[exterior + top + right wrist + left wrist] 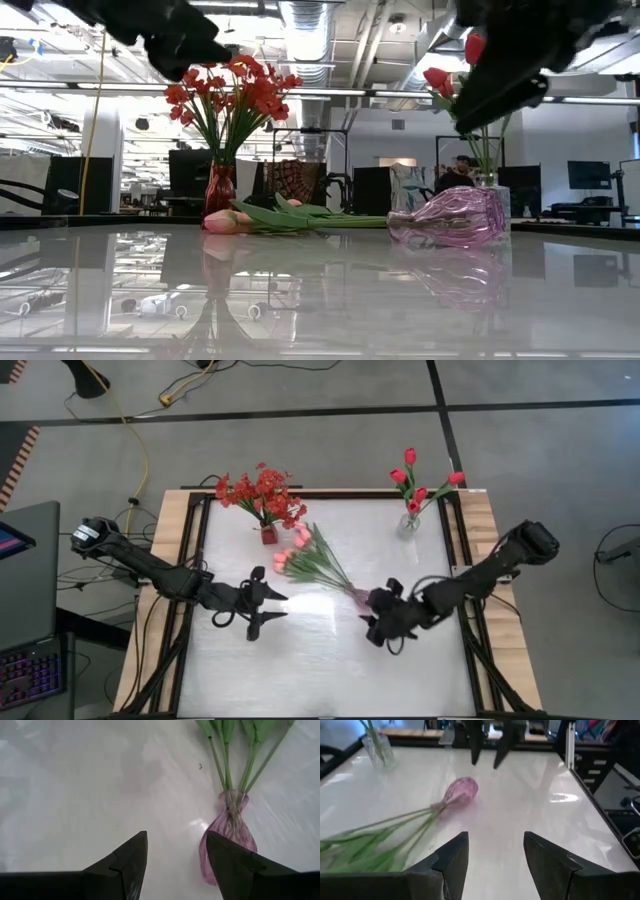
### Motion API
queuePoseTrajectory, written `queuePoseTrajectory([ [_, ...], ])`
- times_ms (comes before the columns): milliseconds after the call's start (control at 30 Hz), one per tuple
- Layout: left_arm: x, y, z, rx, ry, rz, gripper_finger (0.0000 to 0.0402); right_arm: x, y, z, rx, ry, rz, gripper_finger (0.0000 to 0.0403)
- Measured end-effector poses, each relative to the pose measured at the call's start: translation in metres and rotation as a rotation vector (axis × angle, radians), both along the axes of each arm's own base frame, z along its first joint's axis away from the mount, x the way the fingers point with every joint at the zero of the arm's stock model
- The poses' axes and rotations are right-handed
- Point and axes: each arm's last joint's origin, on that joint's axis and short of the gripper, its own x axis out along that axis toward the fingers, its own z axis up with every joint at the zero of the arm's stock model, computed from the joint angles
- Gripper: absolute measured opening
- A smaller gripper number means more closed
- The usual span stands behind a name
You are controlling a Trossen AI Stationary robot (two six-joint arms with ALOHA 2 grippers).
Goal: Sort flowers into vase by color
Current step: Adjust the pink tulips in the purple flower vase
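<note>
A pink glass vase [357, 597] lies on its side mid-table with the pink tulips' stems in its mouth. Their stems and blossoms [290, 555] rest flat on the table, toward the far left. The vase also shows in the low view [450, 215] and both wrist views [461, 790] [225, 840]. Bushy red sprays stand in a red vase [267, 532] at the far edge. Red tulips stand in a clear vase [408, 523] at the far right. My left gripper [272, 603] is open, left of the pink vase. My right gripper [380, 625] is open, raised just near-right of that vase.
A raised frame [195, 560] runs along the table's sides. The right gripper's dark fingers [490, 747] show beyond the pink vase in the left wrist view. The near half of the glossy table [320, 670] holds no objects. Room clutter and monitors stand beyond the far edge.
</note>
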Motion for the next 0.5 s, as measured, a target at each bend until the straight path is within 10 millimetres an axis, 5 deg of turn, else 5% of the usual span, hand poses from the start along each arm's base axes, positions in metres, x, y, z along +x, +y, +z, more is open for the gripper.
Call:
queuePoseTrajectory([
  [267, -0.006, -0.010, -0.003, 0.016, 0.030, -0.029, 0.0178, 0.021, -0.040, 0.003, 0.112, 0.054, -0.008, 0.0230],
  [500, -0.009, -0.013, -0.006, 0.053, 0.053, -0.012, 0.0178, 0.054, -0.048, -0.008, 0.111, 0.158, 0.038, 0.0230],
])
